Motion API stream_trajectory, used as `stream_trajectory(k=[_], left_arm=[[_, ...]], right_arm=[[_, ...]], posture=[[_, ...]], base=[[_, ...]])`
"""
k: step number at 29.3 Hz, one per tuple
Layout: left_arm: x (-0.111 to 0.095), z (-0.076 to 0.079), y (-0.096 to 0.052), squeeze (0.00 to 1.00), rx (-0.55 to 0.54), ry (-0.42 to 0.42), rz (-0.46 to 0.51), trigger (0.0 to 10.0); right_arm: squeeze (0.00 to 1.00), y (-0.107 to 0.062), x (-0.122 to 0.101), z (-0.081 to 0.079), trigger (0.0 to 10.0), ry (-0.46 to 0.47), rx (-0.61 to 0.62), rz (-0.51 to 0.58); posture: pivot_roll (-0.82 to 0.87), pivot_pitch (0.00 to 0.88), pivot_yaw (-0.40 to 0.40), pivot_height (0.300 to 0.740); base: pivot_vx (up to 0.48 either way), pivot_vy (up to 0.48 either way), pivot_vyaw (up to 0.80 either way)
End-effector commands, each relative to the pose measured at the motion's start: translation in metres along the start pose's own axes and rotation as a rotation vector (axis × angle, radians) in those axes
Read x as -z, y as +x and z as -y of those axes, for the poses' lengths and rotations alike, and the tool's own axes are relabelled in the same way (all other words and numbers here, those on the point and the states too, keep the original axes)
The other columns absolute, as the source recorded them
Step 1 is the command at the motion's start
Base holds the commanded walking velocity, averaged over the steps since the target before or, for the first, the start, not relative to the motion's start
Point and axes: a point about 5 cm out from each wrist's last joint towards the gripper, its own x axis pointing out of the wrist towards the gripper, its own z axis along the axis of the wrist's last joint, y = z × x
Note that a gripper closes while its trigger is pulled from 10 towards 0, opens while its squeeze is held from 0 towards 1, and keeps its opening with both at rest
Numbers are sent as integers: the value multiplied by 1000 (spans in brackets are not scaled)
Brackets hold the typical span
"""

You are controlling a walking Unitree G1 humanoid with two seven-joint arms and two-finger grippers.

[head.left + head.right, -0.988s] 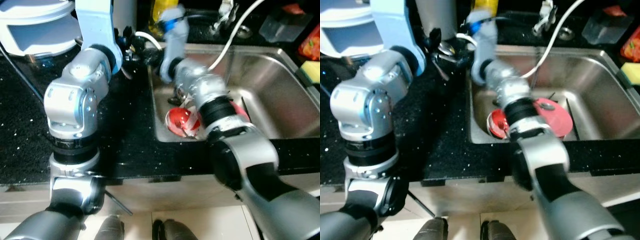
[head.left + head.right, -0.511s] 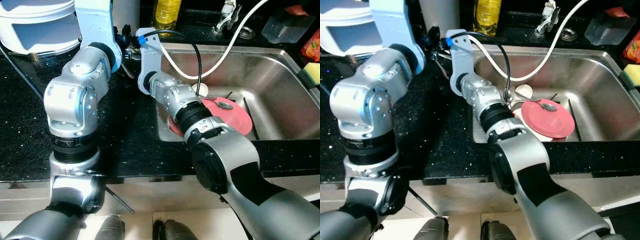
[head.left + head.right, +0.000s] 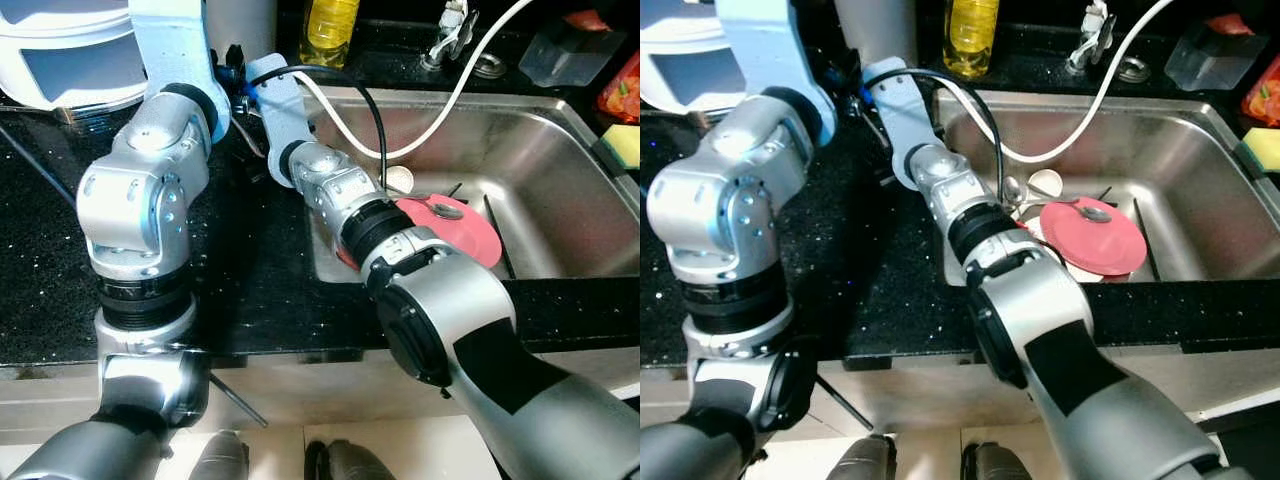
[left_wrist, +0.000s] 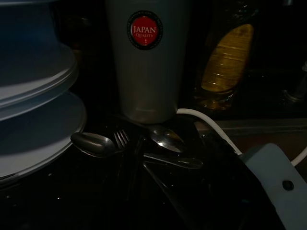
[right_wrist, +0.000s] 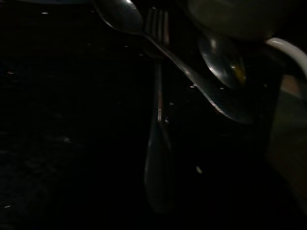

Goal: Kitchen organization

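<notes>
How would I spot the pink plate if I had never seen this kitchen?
Find the steel sink set in the black countertop. The pink plate lies flat at its bottom, near the middle of the front edge. It is the sink's sole pink dish, with a spoon resting on top.

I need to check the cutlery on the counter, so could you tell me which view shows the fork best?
The right wrist view: the fork lies tines-up between two spoons before the steel tumbler. The left wrist view shows less of it; in the head views the arms hide it.
</notes>
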Motion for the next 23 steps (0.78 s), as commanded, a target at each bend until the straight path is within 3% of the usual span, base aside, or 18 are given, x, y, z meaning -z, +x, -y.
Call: stream_trajectory(k=[1,2,5,7,11,17,23], left_arm=[[2,15,0,0,78,16,-17,10000],[2,15,0,0,78,16,-17,10000],[3,14,-1,0,70,18,-19,10000],[3,14,-1,0,67,19,-20,10000],[4,13,-1,0,65,19,-23,10000],[5,13,-1,0,65,18,-20,10000],[5,13,-1,0,63,15,-20,10000]], right_arm=[[0,2,29,-22,0,12,-86,-137],[0,2,29,-22,0,12,-86,-137],[0,1,35,-25,0,173,-120,-157],[0,1,37,-25,0,213,-126,-165],[0,1,40,-24,0,218,-126,-178],[0,0,38,-24,0,151,-151,-183],[0,0,24,-17,0,182,-157,-130]], posture=[[294,97,-62,740],[294,97,-62,740],[299,94,-64,740],[301,92,-65,740],[301,89,-66,740],[287,79,-70,740],[284,83,-70,740]], base=[[0,0,0],[0,0,0],[0,0,0],[0,0,0],[0,0,0],[0,0,0],[0,0,0]])
